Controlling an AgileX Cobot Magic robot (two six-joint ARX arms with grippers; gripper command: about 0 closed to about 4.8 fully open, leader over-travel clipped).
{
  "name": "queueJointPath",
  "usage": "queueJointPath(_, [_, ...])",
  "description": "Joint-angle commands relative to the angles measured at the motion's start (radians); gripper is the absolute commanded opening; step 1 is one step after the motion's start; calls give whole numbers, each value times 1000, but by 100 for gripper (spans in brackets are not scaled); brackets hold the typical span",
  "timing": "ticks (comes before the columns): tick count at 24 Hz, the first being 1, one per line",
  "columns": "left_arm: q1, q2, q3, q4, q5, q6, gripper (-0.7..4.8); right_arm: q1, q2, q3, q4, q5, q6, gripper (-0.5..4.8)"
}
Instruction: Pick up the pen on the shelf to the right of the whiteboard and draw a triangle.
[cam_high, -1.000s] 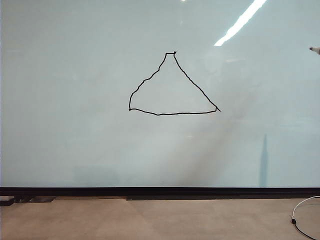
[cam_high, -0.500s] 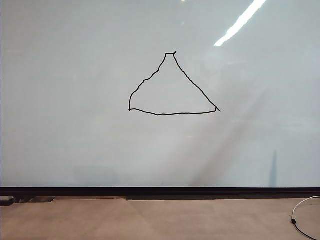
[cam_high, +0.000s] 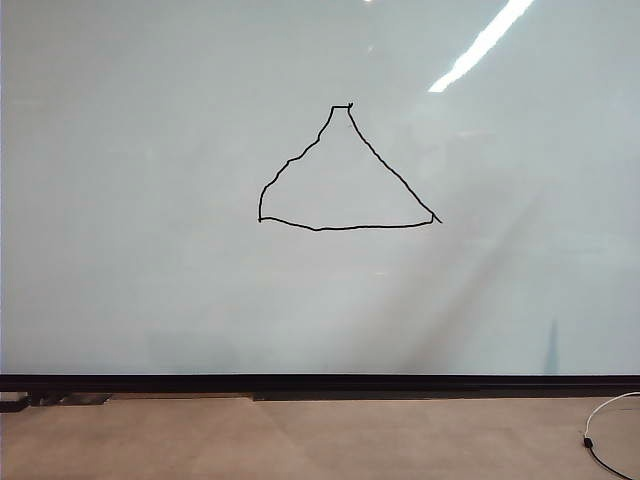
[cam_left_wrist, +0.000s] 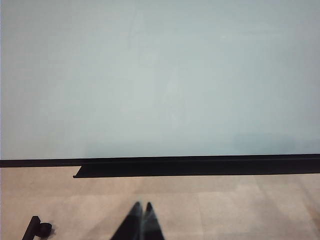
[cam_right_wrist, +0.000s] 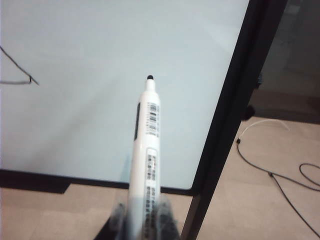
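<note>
You are looking at the whiteboard (cam_high: 150, 200), which is filling nearly the whole exterior view, its black strip running along the bottom. The triangle (cam_high: 345, 170) is sitting at the board's centre, closed on all three sides, with a wavy left edge, a flattened apex at 12 o'clock and a small overshoot at its 4 o'clock corner.

What is changing: a second ago the pen's tip was poking in at the 3 o'clock edge of the exterior view; now it is gone from there, and only a faint shadow is lingering toward 5 o'clock on the board. Judging from that, the drawing is finished and the right arm is pulling away.

The pen (cam_right_wrist: 146, 150) is showing in the right wrist view, pointing away from the camera with its dark tip clear of the board, near the board's black side frame. The right gripper (cam_right_wrist: 142, 220) is pinching the pen's lower barrel, though the fingers are blurred and cut off by the frame edge.

The left gripper (cam_left_wrist: 141, 222) is hanging low in front of the board, over the tan floor, its fingers pressed together with nothing between them.

Neither arm is appearing in the exterior view, and you cannot see the shelf the pen came from anywhere. A pale cable (cam_high: 600, 430) is partly cropped at 5 o'clock.
</note>
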Motion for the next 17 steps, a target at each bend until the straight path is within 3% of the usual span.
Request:
queueJointPath(1, [0,0,4,7,0,0,-5,-66,0,-17,29,-90,21,-5])
queueJointPath(7, [0,0,4,7,0,0,-5,-224,0,-28,44,-257,57,-5])
queueJointPath(17, [0,0,4,7,0,0,-5,-215,0,-66,73,-227,94,-5])
